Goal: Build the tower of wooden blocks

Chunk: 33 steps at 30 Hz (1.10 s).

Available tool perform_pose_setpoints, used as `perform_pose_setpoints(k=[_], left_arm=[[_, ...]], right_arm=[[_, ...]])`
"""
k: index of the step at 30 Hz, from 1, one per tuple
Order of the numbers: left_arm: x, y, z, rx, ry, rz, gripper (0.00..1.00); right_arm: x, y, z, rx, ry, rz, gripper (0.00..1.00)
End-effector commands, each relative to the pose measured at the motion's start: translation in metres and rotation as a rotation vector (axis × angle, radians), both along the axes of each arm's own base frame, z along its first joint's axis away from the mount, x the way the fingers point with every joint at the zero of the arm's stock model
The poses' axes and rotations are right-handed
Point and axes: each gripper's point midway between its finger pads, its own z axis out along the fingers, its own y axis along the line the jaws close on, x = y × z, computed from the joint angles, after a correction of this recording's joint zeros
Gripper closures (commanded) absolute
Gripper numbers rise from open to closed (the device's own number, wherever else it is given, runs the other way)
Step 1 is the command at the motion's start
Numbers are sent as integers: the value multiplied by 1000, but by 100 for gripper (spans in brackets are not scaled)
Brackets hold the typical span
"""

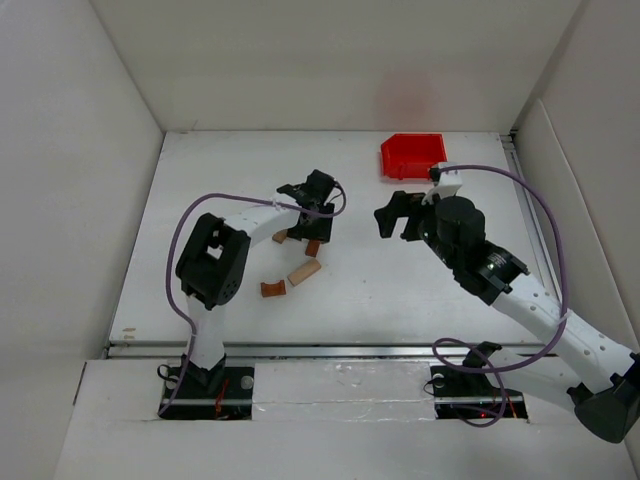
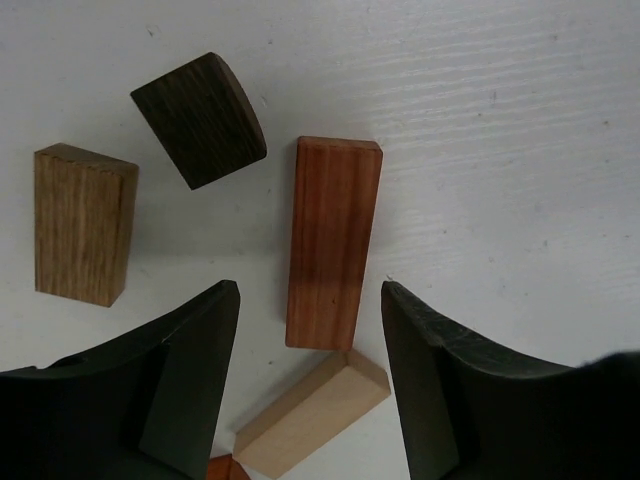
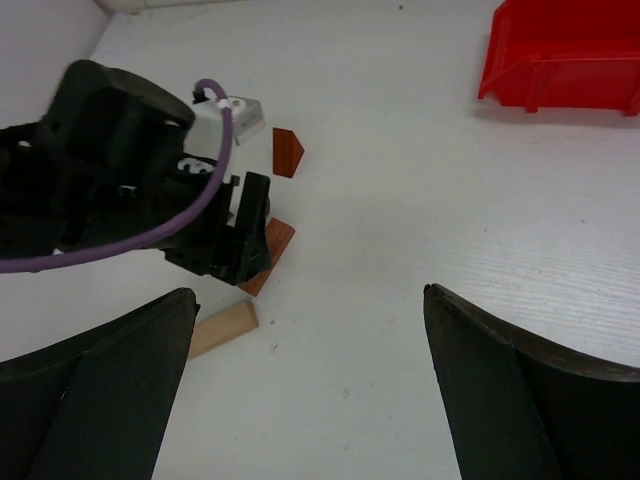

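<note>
The wood blocks lie loose on the white table; no tower stands. In the left wrist view I see a reddish-brown bar [image 2: 333, 240], a dark brown block [image 2: 200, 120], a brown block [image 2: 83, 222] and a tan bar [image 2: 312, 412]. My left gripper [image 2: 310, 300] is open, low over the near end of the reddish-brown bar, with a finger on each side and apart from it. From above, the left gripper [image 1: 310, 215] sits over the cluster, with the tan bar [image 1: 304, 271] and a reddish arch piece [image 1: 273, 289] nearer. My right gripper [image 1: 395, 215] is open and empty.
A red plastic bin [image 1: 412, 156] stands at the back right, also in the right wrist view [image 3: 570, 50]. That view shows the left gripper [image 3: 215, 235] over the reddish bar [image 3: 272, 250], the tan bar [image 3: 222, 329] and a small reddish piece [image 3: 286, 152].
</note>
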Motion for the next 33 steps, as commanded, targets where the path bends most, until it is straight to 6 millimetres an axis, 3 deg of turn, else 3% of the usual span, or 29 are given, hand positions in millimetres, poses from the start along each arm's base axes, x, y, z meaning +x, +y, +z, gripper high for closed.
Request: perform_pose_setpoints(k=[1, 7, 11, 15, 17, 19, 24, 27, 28, 31, 33], left_arm=[[12, -18, 16, -43, -40, -15, 45], [11, -26, -4, -7, -13, -31, 54], [12, -25, -9, 3, -8, -24, 79], [12, -21, -8, 17, -20, -20, 83], [12, -20, -7, 23, -17, -20, 95], [12, -26, 4, 10, -36, -31, 100], [28, -34, 74, -38, -179, -52, 100], [54, -5, 114, -8, -265, -11, 100], [69, 16, 124, 8, -292, 5, 100], [86, 52, 122, 50, -301, -18, 100], [102, 88, 120, 85, -316, 20, 100]], right_arm=[[-2, 10, 20, 41, -74, 67, 0], [-2, 14, 21, 42, -76, 86, 0], [-3, 11, 23, 45, -83, 79, 0], [-3, 11, 23, 45, -83, 75, 0], [-2, 12, 24, 45, -83, 78, 0], [-3, 12, 25, 46, -84, 78, 0], [-3, 10, 26, 48, -89, 74, 0], [-3, 11, 25, 48, -87, 77, 0], [-4, 11, 25, 49, -88, 80, 0], [-5, 11, 24, 47, -87, 85, 0], [-5, 11, 23, 49, -88, 86, 0]])
